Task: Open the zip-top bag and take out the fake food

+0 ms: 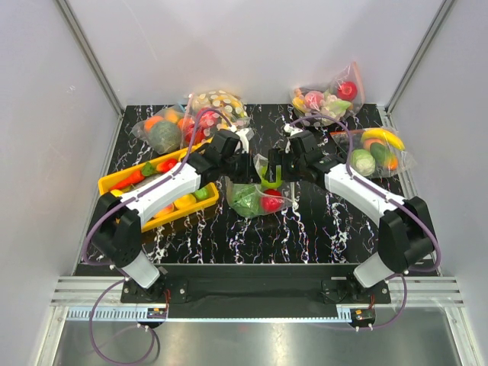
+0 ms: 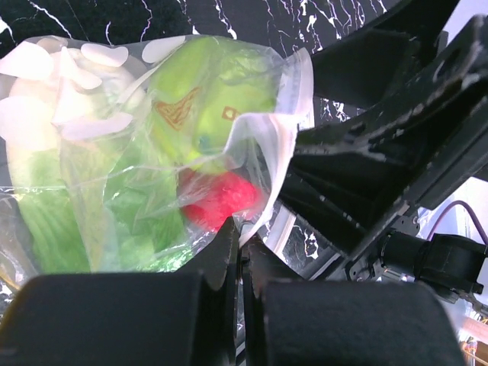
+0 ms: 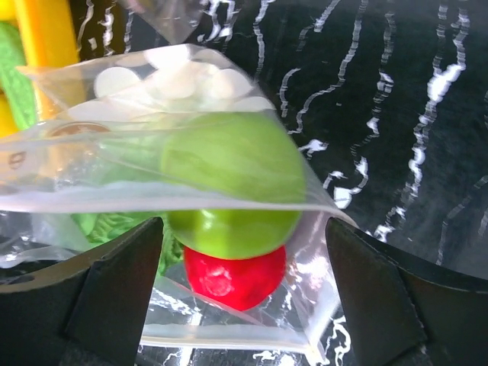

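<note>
Clear zip-top bag [image 1: 256,200] runs near-to-far, mouth at far end.

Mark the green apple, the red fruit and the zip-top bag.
green apple [image 3: 236,187], right wrist view, middle of its body.
red fruit [image 3: 232,278], right wrist view, its centre.
zip-top bag [image 3: 183,80], right wrist view, white-dotted upper panel.

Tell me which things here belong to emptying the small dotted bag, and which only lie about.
Job in hand: zip-top bag, pinched by the left gripper; lettuce, green apple and red fruit inside it; the open right gripper.

Lying about: yellow tray; bulky dotted bag; left clear bag; back right bag; right clear bag.
</note>
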You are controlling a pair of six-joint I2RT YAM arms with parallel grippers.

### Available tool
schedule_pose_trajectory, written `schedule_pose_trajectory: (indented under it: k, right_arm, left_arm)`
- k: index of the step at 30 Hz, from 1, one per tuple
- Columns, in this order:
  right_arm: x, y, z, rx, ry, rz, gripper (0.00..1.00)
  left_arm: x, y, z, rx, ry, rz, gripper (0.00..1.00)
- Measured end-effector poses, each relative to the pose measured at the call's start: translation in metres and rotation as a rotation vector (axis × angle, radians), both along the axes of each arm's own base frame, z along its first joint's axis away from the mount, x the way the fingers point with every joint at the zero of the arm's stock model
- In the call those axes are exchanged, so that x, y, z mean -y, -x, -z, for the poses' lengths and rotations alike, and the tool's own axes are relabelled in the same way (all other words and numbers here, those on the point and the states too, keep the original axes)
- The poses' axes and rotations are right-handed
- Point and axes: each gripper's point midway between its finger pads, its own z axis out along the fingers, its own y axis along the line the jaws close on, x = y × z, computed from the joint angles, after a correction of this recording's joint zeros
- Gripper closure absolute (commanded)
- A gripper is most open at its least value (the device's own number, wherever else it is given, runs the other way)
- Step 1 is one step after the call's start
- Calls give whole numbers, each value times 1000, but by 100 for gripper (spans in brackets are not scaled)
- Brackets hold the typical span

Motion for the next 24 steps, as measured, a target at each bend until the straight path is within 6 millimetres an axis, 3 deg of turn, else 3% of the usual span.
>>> schedule_pose_trajectory:
  k: [12,24]
  right_arm:
    - [-26,3,6,-24,-85,-118,10]
    - [-30,-1,17,-38,-90,-124,48]
  left_arm:
    - [1,-2,1,-6,-10,6,100]
    - [1,-1,2,-11,-12,8,100]
